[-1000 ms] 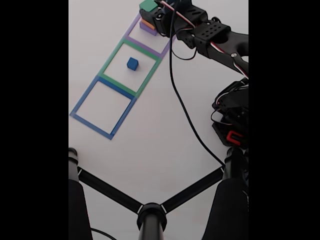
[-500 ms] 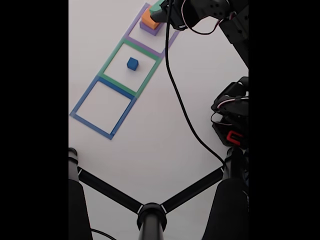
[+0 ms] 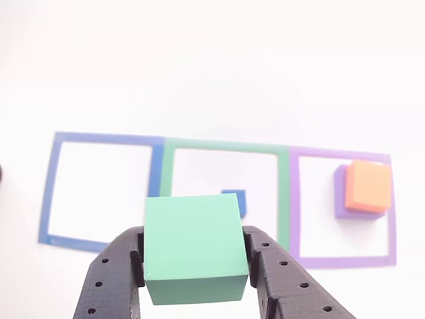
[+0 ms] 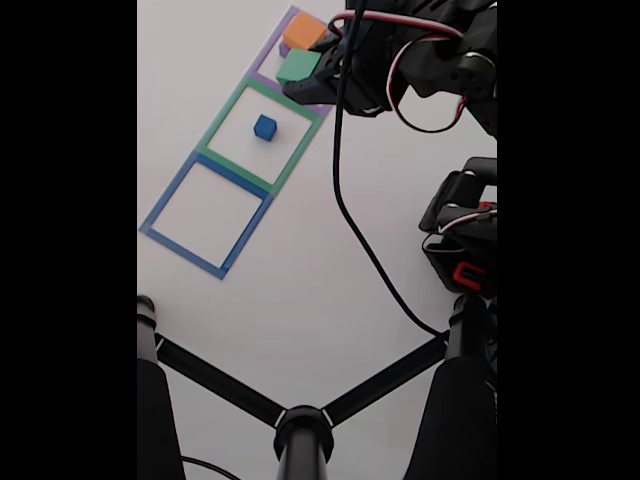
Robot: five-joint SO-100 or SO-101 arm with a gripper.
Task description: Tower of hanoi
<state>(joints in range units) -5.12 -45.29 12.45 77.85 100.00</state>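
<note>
Your gripper [image 3: 194,279] is clamping the green block [image 3: 194,247] between both jaws, pressing on its opposite flat sides, clear above the worktop [image 3: 212,66]. It is looking rigid, light and matte, so this side hold should be keeping it square. Beyond the jaws, the blue block [image 3: 236,201] is sitting in the green outline [image 3: 284,199]. Farther right, the orange block [image 3: 368,186] is resting on the purple block [image 3: 340,199].

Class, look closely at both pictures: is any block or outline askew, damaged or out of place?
Nothing stands out. The claw holds the green block level, the orange block sits on the purple block inside the purple outline, and the blue block lies inside the green outline.
</note>
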